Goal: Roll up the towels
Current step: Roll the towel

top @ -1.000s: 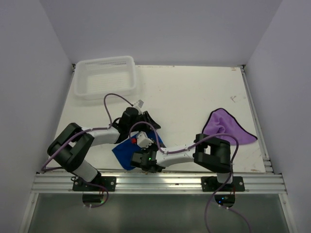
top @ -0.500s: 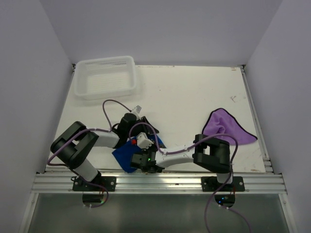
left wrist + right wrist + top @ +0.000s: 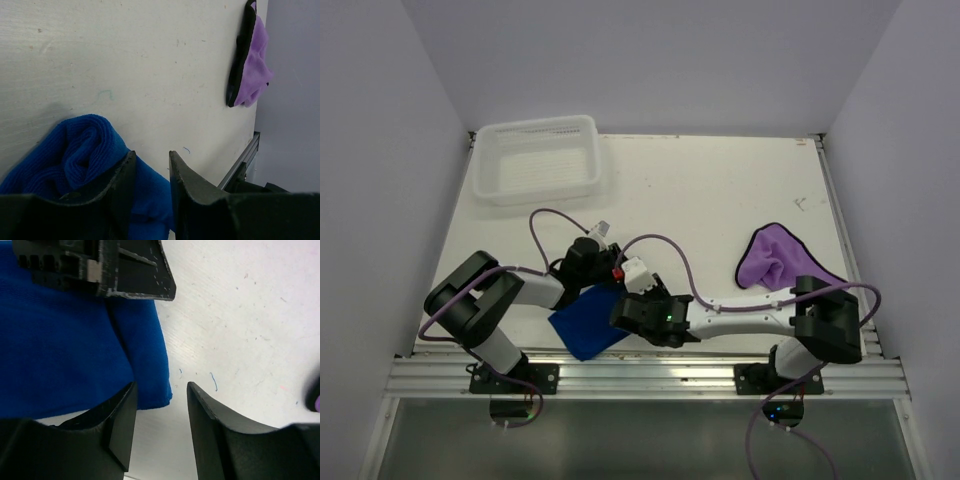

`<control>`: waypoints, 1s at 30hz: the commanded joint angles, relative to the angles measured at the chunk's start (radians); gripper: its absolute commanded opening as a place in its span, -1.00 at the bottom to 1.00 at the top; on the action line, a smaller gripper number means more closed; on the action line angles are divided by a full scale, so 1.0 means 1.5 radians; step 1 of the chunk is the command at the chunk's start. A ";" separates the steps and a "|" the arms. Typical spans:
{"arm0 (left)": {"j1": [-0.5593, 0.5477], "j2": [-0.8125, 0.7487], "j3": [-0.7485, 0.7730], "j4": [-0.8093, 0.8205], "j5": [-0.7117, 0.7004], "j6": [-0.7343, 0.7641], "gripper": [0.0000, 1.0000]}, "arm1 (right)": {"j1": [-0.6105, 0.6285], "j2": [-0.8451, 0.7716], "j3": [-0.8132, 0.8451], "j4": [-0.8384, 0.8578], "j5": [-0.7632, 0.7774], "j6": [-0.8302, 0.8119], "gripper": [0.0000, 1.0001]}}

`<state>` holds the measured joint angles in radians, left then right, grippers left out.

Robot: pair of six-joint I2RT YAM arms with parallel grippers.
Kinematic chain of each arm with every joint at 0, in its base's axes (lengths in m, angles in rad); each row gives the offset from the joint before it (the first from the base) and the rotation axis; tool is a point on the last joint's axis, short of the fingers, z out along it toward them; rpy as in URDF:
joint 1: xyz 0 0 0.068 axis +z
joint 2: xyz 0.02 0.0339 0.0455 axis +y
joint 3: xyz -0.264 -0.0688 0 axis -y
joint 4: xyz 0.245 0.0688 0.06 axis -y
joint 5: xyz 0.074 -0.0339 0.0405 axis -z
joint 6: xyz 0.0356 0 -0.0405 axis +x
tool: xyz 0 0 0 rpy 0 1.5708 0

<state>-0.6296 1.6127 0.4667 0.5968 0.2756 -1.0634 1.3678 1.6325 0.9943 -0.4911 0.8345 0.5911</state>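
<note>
Blue towel [image 3: 585, 325] lies part-rolled at near edge of worktop [image 3: 700, 200], betw. both arms. Right pincer [image 3: 161, 387] is spread over its edge, holding nothing. Left pincer [image 3: 150, 160] is narrowly apart on the cloth; can't tell if pinching. Purple towel [image 3: 775, 260] bunched at right.

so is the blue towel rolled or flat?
Partly rolled. The blue towel has a rolled bunch at one end in the left wrist view; the rest lies flat.

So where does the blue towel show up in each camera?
Top external: blue towel at the near edge, left of centre.
Left wrist: lower left, bunched.
Right wrist: fills the left half.
Shared landmark: purple towel, also top right in the left wrist view.
</note>
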 commanded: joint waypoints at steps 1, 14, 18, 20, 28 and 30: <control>-0.003 0.008 -0.020 -0.016 -0.021 0.008 -0.26 | -0.029 -0.088 -0.058 0.092 -0.098 0.023 -0.03; -0.003 0.000 -0.023 -0.024 -0.026 0.014 -0.27 | -0.295 -0.207 -0.262 0.385 -0.544 0.133 0.05; -0.003 -0.004 -0.020 -0.033 -0.026 0.019 -0.27 | -0.311 -0.169 -0.280 0.426 -0.584 0.153 0.06; -0.003 -0.008 -0.019 -0.038 -0.027 0.023 -0.27 | -0.314 -0.156 -0.284 0.433 -0.587 0.157 0.06; -0.003 -0.017 -0.019 -0.045 -0.028 0.027 -0.27 | -0.314 -0.124 -0.300 0.428 -0.567 0.153 -0.16; -0.003 -0.015 -0.017 -0.046 -0.028 0.029 -0.27 | -0.314 -0.116 -0.299 0.419 -0.558 0.144 -0.31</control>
<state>-0.6296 1.6020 0.4595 0.5926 0.2653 -1.0554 0.9020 1.4429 0.5510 0.1146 -0.0174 0.8101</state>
